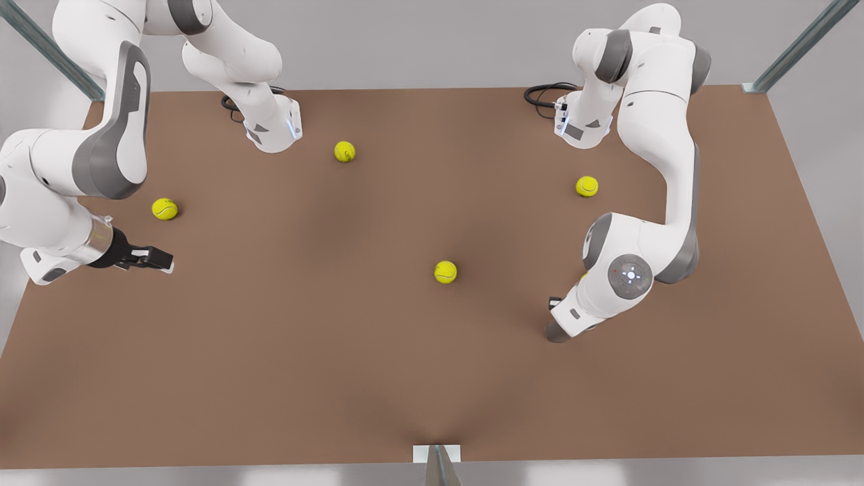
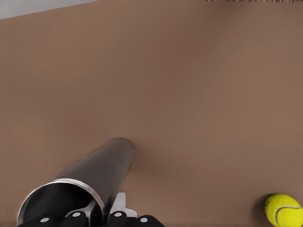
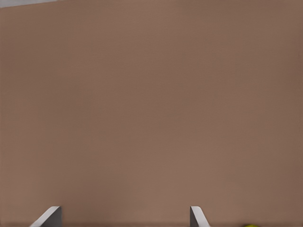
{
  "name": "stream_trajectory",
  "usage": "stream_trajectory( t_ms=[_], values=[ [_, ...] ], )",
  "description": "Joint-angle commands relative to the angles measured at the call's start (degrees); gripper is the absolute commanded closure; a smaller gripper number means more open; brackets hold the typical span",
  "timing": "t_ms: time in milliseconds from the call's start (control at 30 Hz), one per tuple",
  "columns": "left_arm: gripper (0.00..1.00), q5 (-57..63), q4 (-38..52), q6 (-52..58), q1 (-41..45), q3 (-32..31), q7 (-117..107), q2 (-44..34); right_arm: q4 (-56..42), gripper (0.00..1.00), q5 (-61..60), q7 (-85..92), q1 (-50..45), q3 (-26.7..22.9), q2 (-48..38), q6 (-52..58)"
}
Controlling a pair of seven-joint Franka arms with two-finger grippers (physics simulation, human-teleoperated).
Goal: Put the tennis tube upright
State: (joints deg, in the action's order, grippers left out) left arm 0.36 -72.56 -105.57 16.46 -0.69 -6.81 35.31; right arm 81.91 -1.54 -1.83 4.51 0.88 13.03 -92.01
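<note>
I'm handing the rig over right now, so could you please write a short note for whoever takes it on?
Left hand: at the front view's right, shut on the silvery rim of the tennis tube, one finger inside and one outside.
Right hand: open, waiting above the table at the front view's left.
Tube: far end on the table; it seems to lean along the hand. A tennis ball lies nearby.
Done: tube gripped.
Left: probably bring it fully upright, then release.
</note>
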Motion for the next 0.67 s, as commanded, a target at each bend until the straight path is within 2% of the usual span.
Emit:
stream_trajectory(
  t_ms=[0, 67, 100, 200, 300, 367, 433, 467, 500, 533, 633],
  values=[
    [0.49, 0.0, 0.0, -0.1, 0.0, 0.0, -3.3, -0.2, -0.1, 0.0, -0.1, 0.2, 0.1, 0.0, -0.1, 0.1],
    [0.13, 0.2, 0.0, -0.1, 0.1, 0.0, -3.1, -0.2, -0.1, 0.0, -0.1, 0.1, 0.1, 0.0, -0.2, 0.2],
    [0.0, 0.2, 0.0, -0.1, 0.0, 0.0, -3.1, -0.2, -0.1, 0.0, -0.1, 0.1, 0.1, 0.0, -0.2, 0.2],
    [0.0, 0.2, 0.0, 1.1, 0.1, 0.0, -3.1, -2.1, -0.2, 0.0, -0.2, 0.1, 0.1, 0.0, -0.3, 0.3],
    [0.0, 0.0, 0.0, 13.7, 0.7, -0.1, -2.3, -8.6, -0.2, 0.0, -0.1, 0.0, 0.0, 0.1, -0.5, 0.4],
    [0.0, 0.4, 0.2, 18.2, 0.7, 0.2, -2.5, -12.5, -0.2, 0.0, -0.1, 0.1, 0.0, 0.1, -0.5, 0.5],
    [0.0, -3.6, 2.3, 26.9, -3.2, 0.5, -0.3, -14.4, -0.1, 0.0, -0.1, 0.1, 0.0, 0.1, -0.5, 0.4],
    [0.0, -3.8, -1.2, 26.5, -3.6, 2.4, 0.1, -19.8, -0.1, 0.0, -0.1, 0.1, 0.1, 0.1, -0.5, 0.4],
    [0.0, -2.8, -9.0, 21.3, -3.8, 3.2, 3.6, -25.6, -0.1, 0.0, -0.1, 0.1, 0.1, 0.1, -0.5, 0.4],
    [0.0, -1.9, -14.6, 17.6, -3.8, 3.9, 3.9, -28.4, -0.1, 0.0, -0.1, 0.2, 0.1, 0.1, -0.5, 0.4],
    [0.0, -1.7, -14.5, 18.4, -3.8, 3.9, 4.3, -28.5, 0.0, 0.0, 0.0, 0.2, 0.1, 0.0, -0.5, 0.5]
  ],
)
